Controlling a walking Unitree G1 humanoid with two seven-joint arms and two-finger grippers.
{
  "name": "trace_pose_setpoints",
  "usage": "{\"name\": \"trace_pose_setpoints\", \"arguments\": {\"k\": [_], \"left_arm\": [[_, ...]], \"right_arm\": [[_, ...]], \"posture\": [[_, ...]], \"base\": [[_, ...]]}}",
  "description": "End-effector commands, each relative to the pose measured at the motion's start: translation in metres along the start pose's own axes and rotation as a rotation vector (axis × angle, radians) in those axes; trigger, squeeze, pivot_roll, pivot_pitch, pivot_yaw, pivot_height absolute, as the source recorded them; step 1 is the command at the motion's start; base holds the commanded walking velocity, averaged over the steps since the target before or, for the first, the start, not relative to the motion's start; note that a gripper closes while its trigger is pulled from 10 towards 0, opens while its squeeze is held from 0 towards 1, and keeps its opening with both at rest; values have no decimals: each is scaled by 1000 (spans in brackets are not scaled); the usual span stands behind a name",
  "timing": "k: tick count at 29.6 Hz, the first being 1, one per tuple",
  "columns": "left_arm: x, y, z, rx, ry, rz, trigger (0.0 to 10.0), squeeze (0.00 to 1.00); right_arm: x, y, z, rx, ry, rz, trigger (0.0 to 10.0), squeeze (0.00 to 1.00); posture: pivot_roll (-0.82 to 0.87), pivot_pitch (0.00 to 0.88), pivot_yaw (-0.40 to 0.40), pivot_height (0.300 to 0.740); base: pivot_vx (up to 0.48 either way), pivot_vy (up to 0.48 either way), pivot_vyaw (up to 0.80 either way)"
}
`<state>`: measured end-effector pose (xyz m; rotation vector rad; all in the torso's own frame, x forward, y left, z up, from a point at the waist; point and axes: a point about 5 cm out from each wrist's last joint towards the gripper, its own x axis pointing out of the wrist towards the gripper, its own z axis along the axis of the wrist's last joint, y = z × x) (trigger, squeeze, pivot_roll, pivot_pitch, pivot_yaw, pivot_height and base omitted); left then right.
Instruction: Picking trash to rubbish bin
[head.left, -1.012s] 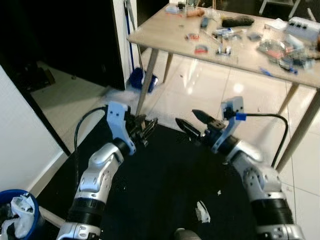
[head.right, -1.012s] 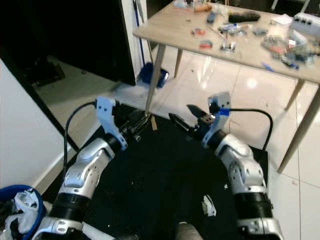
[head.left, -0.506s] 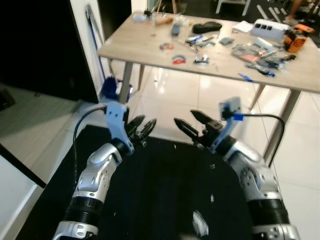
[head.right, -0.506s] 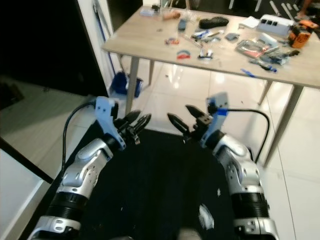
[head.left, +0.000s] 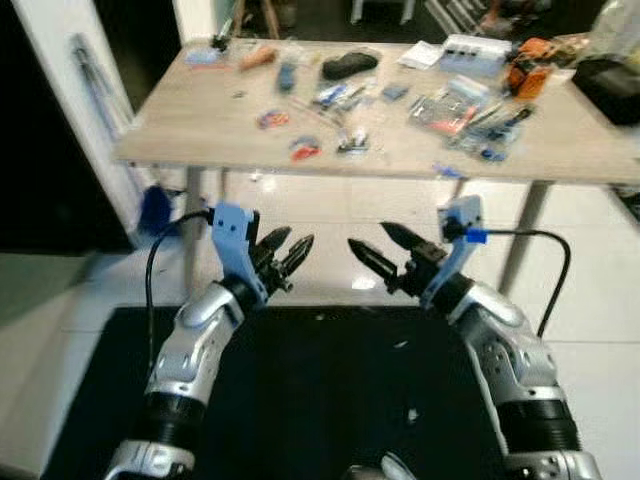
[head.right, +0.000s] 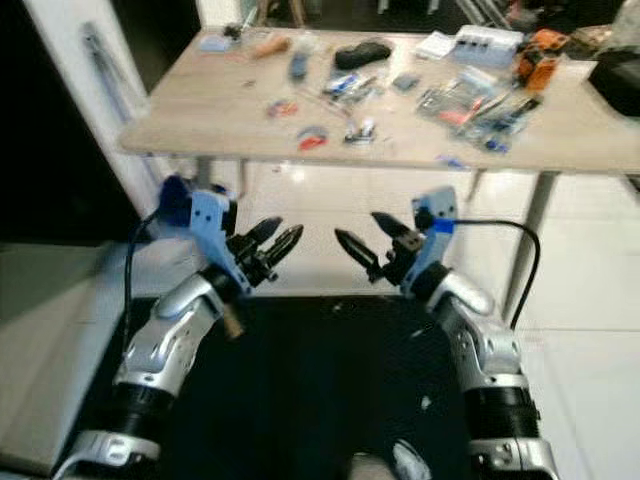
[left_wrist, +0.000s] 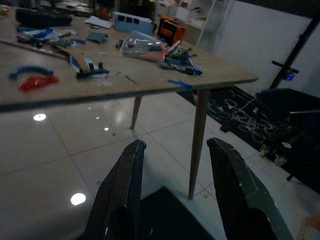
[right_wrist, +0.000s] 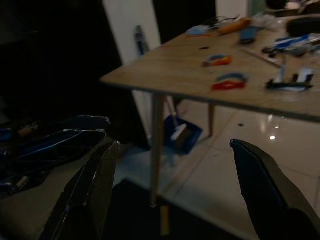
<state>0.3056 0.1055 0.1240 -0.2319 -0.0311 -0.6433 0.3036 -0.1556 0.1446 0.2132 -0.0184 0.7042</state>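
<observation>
Presently both grippers, left gripper (head.left: 283, 250) and right gripper (head.left: 383, 250), hang spread and empty above the black mat (head.left: 320, 390), facing the cluttered wooden table (head.left: 200, 130).

Readable text: none in any view.
Tabletop (head.left: 400, 150) clutter: packets and small tools too blurred to show any print.
Orange box (left_wrist: 171, 31): possibly carries a label, too small to read.
</observation>
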Motion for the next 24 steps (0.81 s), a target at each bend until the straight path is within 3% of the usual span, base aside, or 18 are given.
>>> {"name": "trace_pose_setpoints", "arguments": {"k": [1, 7, 24], "left_arm": [[-4, 4, -4, 1, 13, 16, 10000, 0], [-4, 4, -4, 2, 11, 14, 10000, 0], [-3, 3, -2, 2, 5, 9, 10000, 0]], "right_arm": [[3, 5, -3, 11, 0, 18, 10000, 0], [3, 5, -3, 13, -1, 17, 10000, 0], [3, 4, -2, 12, -5, 14, 10000, 0]], "posture": [[-95, 0, 20, 740], [-95, 0, 20, 740], [-98, 0, 22, 740]], "base": [[480, 0, -538], [480, 0, -521], [480, 0, 0]]}}
